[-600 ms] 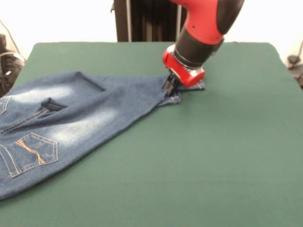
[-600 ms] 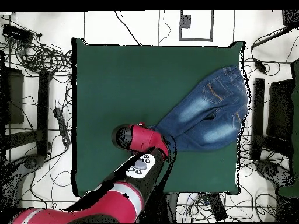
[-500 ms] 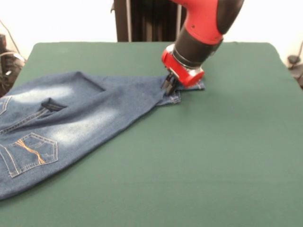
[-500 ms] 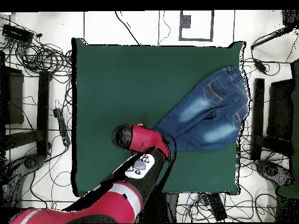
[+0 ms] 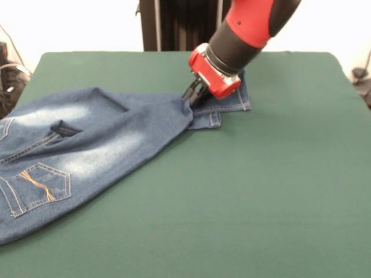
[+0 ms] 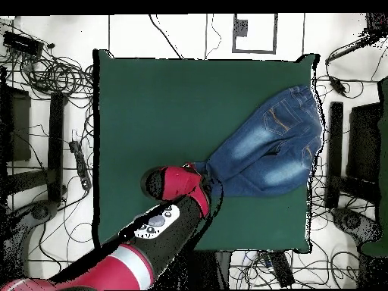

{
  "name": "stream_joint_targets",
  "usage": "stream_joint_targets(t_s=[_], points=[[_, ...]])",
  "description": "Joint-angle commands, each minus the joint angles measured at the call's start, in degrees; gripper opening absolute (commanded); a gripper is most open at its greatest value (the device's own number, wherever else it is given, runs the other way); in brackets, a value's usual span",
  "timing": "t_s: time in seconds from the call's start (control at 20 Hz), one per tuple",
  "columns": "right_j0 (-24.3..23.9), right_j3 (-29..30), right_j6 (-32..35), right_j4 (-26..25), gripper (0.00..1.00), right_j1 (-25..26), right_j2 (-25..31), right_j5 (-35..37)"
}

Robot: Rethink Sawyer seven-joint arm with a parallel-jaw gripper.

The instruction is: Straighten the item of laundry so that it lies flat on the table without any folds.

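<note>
The jeans (image 5: 87,145) lie crumpled across the left of the green table (image 5: 261,191), waist and orange-stitched pocket at the near left. One leg runs to the far middle, where its hem (image 5: 229,107) lies folded. My gripper (image 5: 192,97) stands at that leg just left of the hem, shut on a pinch of denim that rises to its tips. In the overhead view the jeans (image 6: 269,144) lie at the table's (image 6: 151,98) right side. There the red gripper head (image 6: 180,182) covers the leg end and hides the fingertips.
The jeans' waist end hangs past the table's left edge in the front view. The robot's dark pedestal (image 5: 179,23) stands behind the far edge. Cables and equipment (image 6: 45,68) lie on the floor round the table.
The gripper has moved left along the leg, away from the hem, and tilted. The hem, partly covered before, now shows. The denim at the tips is drawn up.
</note>
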Motion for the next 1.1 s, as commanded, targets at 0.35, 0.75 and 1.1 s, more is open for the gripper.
stream_joint_targets(t_s=[0.35,0.75,1.1], points=[[1.24,-6.92,10.21,2.35,0.00,3.56,0.97,2.12],[9.52,-13.63,19.16,7.21,0.00,10.57,-3.45,6.63],[12.90,-17.22,22.01,10.63,0.00,12.61,-6.79,10.66]])
